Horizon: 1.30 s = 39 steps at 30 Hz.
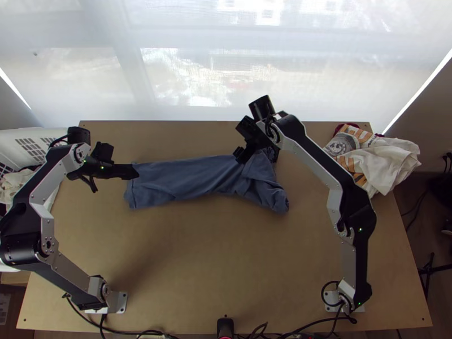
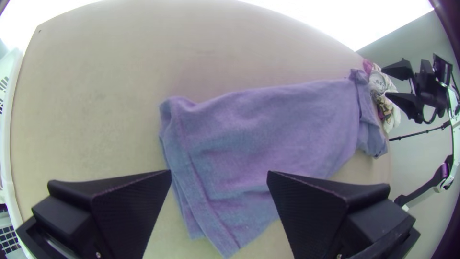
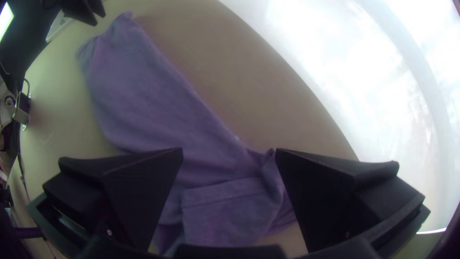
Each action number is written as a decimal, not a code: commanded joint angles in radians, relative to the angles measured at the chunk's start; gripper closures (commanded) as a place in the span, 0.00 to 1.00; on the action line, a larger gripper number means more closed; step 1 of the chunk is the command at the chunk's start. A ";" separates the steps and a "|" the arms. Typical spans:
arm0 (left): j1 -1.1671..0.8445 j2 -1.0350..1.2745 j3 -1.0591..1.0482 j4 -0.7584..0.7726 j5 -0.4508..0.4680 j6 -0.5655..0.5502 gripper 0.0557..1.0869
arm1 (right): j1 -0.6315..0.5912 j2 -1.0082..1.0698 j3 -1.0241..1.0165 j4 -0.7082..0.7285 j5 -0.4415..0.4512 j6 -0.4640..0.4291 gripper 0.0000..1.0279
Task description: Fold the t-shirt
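Top view shows the blue t-shirt (image 1: 186, 178) lying as a long, narrow strip across the upper middle of the frame, on the wooden desk (image 1: 198, 271). Its left end is rather flat, and in the left wrist view more than one layer of cloth can be seen at the edge there. Its right end is wider and wrinkled, with a part turned over.

The left gripper (image 1: 134, 171) is above the left end of the t-shirt. In the left wrist view, its jaws are released, with a wide gap between them, and they hold nothing.

The right gripper (image 1: 254, 155) is by the upper side of the t-shirt's right end. Its jaws are also released and stand well apart in the right wrist view, where the turned part appears at the lower middle. Whether they touch the cloth, one cannot tell.

White cloths with orange print (image 1: 387, 164) lie bunched at the right of the top view, and a white basket (image 1: 25, 138) stands at the left.
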 commanded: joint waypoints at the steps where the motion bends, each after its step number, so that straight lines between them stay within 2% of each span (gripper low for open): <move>1: -0.003 0.006 -0.063 0.088 -0.031 0.006 0.06 | 0.076 -0.104 -0.184 0.043 -0.003 0.009 0.13; 8: -0.013 0.058 -0.057 0.143 -0.045 -0.017 0.06 | 0.100 -0.147 -0.327 0.105 -0.003 0.009 0.13; 24: -0.043 0.132 -0.043 0.143 -0.056 -0.023 0.06 | 0.103 -0.150 -0.380 0.138 -0.003 0.029 0.13; 30: -0.069 0.163 -0.037 0.123 -0.056 -0.035 0.12 | 0.105 -0.136 -0.380 0.143 -0.001 0.029 0.13; 32: -0.082 0.170 -0.033 0.115 -0.056 -0.041 0.19 | 0.105 -0.130 -0.380 0.145 -0.001 0.029 0.13; 35: -0.101 0.172 -0.029 0.112 -0.048 -0.054 0.33 | 0.108 -0.121 -0.383 0.148 -0.001 0.029 0.13; 37: -0.110 0.170 -0.023 0.108 -0.031 -0.060 0.46 | 0.109 -0.110 -0.389 0.152 -0.001 0.029 0.13; 39: -0.119 0.167 -0.014 0.097 -0.022 -0.066 0.65 | 0.109 -0.099 -0.396 0.160 -0.001 0.029 0.13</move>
